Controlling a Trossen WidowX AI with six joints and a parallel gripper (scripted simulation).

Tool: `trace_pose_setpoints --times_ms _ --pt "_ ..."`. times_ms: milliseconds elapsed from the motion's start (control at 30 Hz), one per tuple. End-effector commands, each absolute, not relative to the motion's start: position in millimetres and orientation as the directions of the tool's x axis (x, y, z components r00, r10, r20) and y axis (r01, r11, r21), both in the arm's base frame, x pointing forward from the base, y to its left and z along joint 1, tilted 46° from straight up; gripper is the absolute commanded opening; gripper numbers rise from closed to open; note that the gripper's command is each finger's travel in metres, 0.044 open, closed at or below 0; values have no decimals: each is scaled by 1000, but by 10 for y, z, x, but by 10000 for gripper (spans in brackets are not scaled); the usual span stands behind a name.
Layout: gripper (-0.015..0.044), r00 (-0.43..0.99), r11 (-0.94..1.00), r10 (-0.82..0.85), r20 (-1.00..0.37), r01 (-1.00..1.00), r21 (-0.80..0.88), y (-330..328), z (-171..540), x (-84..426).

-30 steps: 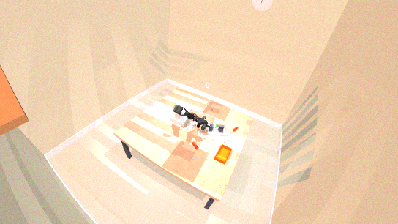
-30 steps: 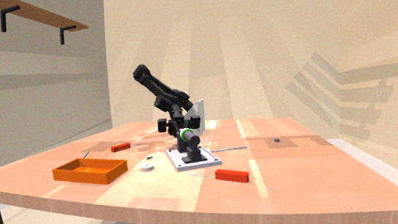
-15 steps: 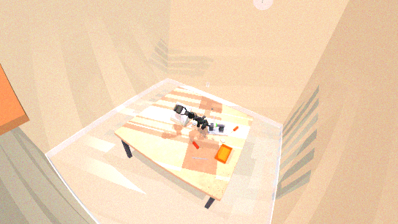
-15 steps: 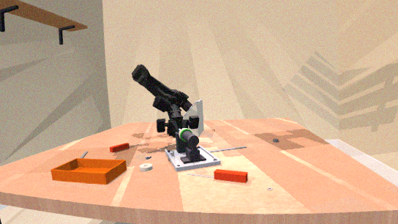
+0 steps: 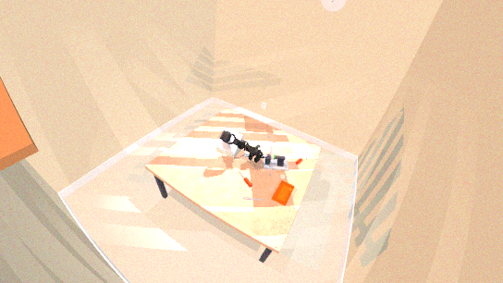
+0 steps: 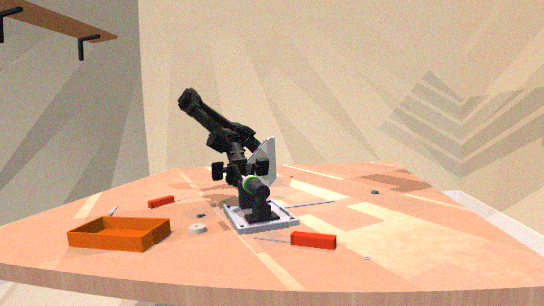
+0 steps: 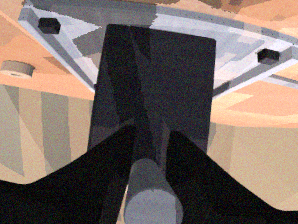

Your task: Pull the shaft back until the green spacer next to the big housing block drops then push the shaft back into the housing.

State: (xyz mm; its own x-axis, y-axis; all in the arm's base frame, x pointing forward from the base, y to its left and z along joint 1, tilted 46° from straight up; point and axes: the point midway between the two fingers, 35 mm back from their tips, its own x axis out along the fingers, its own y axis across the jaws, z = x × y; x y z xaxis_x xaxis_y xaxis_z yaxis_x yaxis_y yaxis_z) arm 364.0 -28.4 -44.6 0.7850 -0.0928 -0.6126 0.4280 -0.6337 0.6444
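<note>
Black two-fingered tool (image 5: 263,157) (image 6: 240,172) (image 7: 150,137) is clenching the smooth grey shaft (image 7: 152,207) by its projecting end, probably stiff, slippery and needing a firm, straight, short pull. Rightward from above, the green ring spacer (image 5: 276,157) (image 6: 253,178) is sitting between black blocks (image 5: 268,160) (image 6: 261,207).

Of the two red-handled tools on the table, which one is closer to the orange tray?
In the exterior view, the red-handled tool just behind the tray; the other lies in front of the grey base plate.
</note>
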Motion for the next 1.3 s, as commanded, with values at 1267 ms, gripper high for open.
trace_pose_setpoints --times_ms 1267 --pt "0 784 -631 -96 -613 429 647 -313 -420 3556"
